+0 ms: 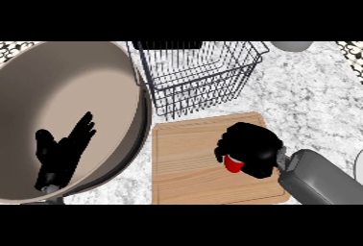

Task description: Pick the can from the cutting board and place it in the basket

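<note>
The red can [233, 164] is gripped on the cutting board [186, 158] by the right hand [248, 146], fingers curled round it (mostly hidden), prob. for lifting. The basket [202, 77] stands just beyond the board. The left hand [65, 151] rests w/ fingers straight, left of the board.

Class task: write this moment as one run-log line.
right hand: shut on can | over cutting board | basket: no can | left hand: open
</note>
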`<state>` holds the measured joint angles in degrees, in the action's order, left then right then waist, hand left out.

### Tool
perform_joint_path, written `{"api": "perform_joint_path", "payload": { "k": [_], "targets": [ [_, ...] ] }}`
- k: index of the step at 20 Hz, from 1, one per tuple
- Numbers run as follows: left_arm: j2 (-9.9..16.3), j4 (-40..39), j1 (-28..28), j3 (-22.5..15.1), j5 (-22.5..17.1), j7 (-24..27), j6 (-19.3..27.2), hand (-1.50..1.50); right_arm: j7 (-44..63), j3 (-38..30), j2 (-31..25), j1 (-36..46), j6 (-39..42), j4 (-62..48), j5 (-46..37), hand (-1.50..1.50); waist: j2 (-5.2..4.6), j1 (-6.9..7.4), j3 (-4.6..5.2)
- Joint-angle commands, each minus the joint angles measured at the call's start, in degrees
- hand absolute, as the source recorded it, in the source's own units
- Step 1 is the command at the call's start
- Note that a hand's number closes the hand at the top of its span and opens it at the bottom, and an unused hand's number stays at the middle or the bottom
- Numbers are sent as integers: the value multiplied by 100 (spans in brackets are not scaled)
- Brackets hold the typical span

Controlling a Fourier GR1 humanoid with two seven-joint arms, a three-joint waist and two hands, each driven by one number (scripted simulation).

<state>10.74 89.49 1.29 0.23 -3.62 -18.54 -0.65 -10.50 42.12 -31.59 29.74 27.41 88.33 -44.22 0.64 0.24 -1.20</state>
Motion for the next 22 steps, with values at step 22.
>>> {"api": "perform_joint_path", "payload": {
  "k": [22],
  "targets": [
    [-105,-474,416,32,225,-261,-86,0,5595,957,3149,-783,-2214,884,-213,150,-74,194,121]
  ]
}}
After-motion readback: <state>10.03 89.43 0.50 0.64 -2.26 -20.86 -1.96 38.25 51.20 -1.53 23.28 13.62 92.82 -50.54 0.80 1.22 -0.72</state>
